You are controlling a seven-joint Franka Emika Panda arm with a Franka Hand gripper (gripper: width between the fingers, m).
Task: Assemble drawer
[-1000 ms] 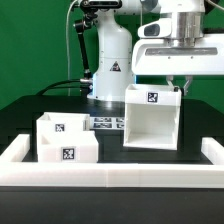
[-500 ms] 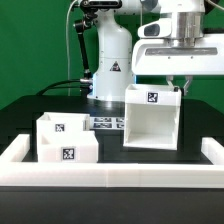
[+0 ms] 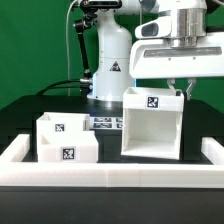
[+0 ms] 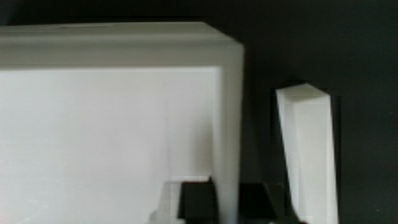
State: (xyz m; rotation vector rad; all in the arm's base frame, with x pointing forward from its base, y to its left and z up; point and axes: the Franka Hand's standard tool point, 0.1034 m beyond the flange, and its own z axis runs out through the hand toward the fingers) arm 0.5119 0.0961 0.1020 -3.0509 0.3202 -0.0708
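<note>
The gripper [image 3: 177, 90] pinches the drawer housing [image 3: 150, 128] by its wall, upper right. Held off-centre, it may tilt and slip.

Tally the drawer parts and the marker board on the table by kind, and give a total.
Large housing: 1
Small open-top boxes: 2
Marker board: 1
Total: 4
</note>
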